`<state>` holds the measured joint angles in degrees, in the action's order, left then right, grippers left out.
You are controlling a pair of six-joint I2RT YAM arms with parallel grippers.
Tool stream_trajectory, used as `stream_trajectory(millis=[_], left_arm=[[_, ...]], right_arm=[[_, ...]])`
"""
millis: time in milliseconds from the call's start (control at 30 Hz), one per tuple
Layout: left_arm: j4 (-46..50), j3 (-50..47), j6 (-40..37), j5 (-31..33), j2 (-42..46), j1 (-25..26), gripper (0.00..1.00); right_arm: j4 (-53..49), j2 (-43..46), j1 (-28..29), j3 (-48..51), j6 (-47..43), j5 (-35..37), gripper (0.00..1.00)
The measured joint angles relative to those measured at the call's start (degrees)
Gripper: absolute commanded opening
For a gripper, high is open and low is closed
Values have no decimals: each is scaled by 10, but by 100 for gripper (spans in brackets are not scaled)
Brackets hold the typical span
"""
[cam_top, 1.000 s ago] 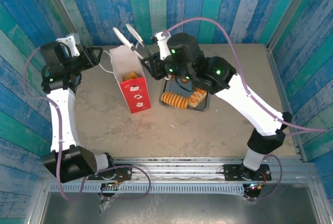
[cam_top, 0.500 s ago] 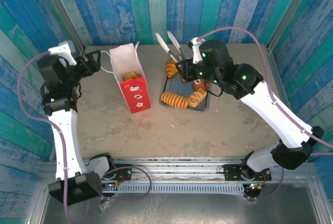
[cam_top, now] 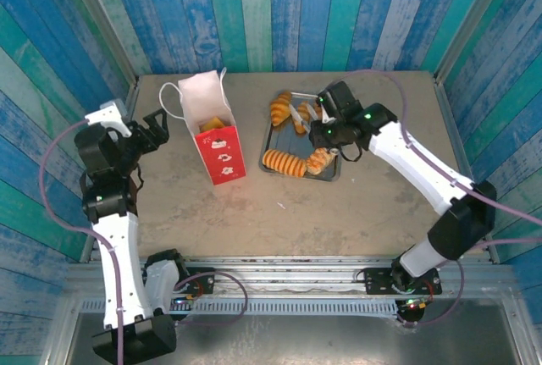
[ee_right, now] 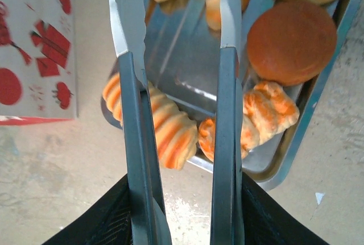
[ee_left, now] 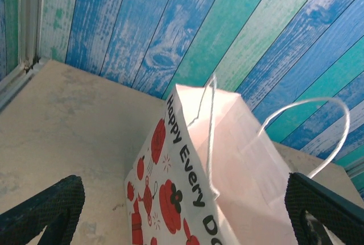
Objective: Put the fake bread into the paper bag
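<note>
The paper bag (cam_top: pixel 222 153) looks matt, the metal tray (ee_right: pixel 187 57) and tongs (ee_right: pixel 226 120) shiny.

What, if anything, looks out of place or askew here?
One ridged loaf rides over the near rim of the grey tray, partly overhanging the table. The paper bag stands upright; nothing spilled.

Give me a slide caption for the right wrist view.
Open tongs poised over the metal tray of fake bread, paper bag at left.

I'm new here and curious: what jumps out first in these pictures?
A white paper bag with red pictures stands mid-table. Right of it, a grey tray holds golden fake bread, and the right arm's fingers grip long metal tongs above it.
</note>
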<state>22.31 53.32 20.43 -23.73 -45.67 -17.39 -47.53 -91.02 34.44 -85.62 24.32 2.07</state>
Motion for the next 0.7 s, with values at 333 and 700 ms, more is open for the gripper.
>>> stream_trajectory(millis=[333, 700], left_arm=[[-5, -60, 0, -16, 2, 0, 94], [-23, -82, 5, -34, -1, 0, 94]], right_arm=[[-61, -141, -19, -116, -14, 8, 45], [-104, -198, -23, -178, -25, 42, 47]])
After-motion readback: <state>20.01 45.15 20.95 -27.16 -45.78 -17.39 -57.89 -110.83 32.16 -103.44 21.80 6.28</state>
